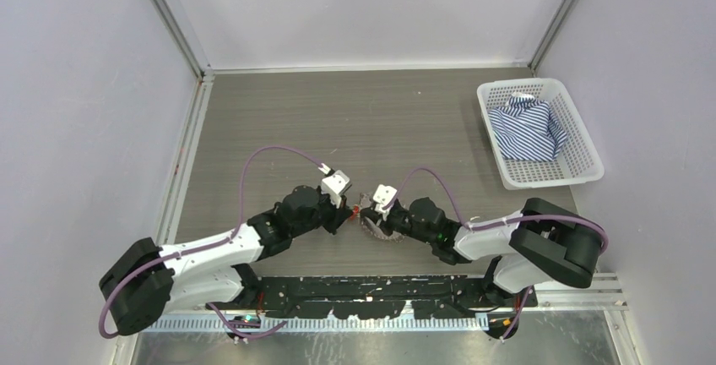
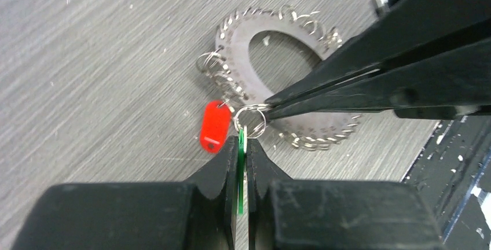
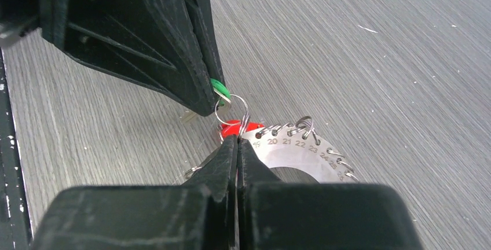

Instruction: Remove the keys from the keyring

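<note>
L end effector [image 2: 241, 139] grips green key [image 2: 241, 175], R end effector [image 3: 237, 140] pinches ring [image 3: 246, 110] (disc [image 3: 301, 158] nos.: R-wrist only).

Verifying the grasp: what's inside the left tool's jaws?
A green tag, edge-on, clamped by the left tool. The small ring at its tip sticks out, pinched by the right tool. The tag's faces are hidden by the fingers.

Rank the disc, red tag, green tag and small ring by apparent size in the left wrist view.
1. Disc
2. Red tag
3. Small ring
Green tag: mostly hidden between the left fingers, so unranked.
</note>
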